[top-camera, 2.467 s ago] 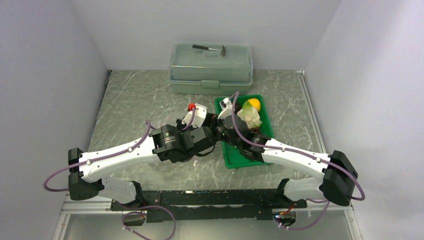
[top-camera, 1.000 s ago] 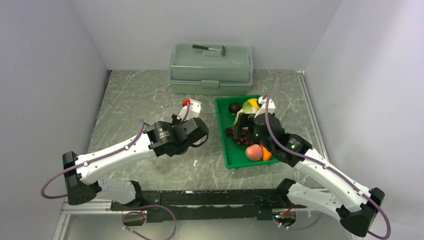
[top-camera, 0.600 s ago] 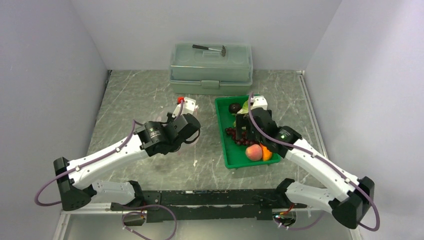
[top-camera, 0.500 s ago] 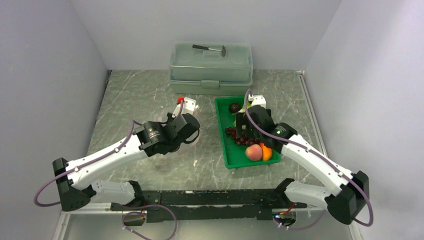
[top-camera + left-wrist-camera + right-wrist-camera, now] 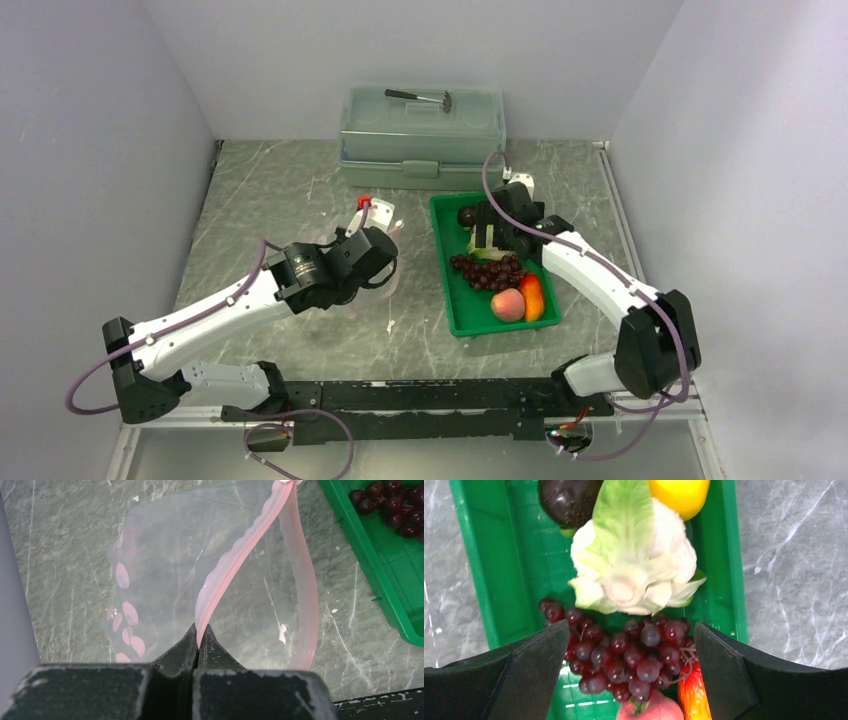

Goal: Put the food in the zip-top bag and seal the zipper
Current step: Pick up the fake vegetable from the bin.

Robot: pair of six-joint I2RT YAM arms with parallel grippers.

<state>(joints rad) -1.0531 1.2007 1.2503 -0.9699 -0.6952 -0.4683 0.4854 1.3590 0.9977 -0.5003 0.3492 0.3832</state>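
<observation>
At the back of your desk (image 5: pixel 270 190) you have a pale green lidded box (image 5: pixel 422 140), its latch facing you. A small hammer (image 5: pixel 420 97) lies flat on its lid, head to the right. Just in front of the box, right of centre, sits a green tray (image 5: pixel 465 315). Plain pale walls (image 5: pixel 400 40) close in three sides.

The peach (image 5: pixel 646 711) and the dark fruit (image 5: pixel 569 500) run off the right wrist view's edges.

Green tray (image 5: pixel 468 312) holds grapes (image 5: pixel 490 272) at centre, peach (image 5: pixel 508 304) at 6 o'clock. Right gripper (image 5: pixel 483 235) hovers at its 12 o'clock end.
</observation>
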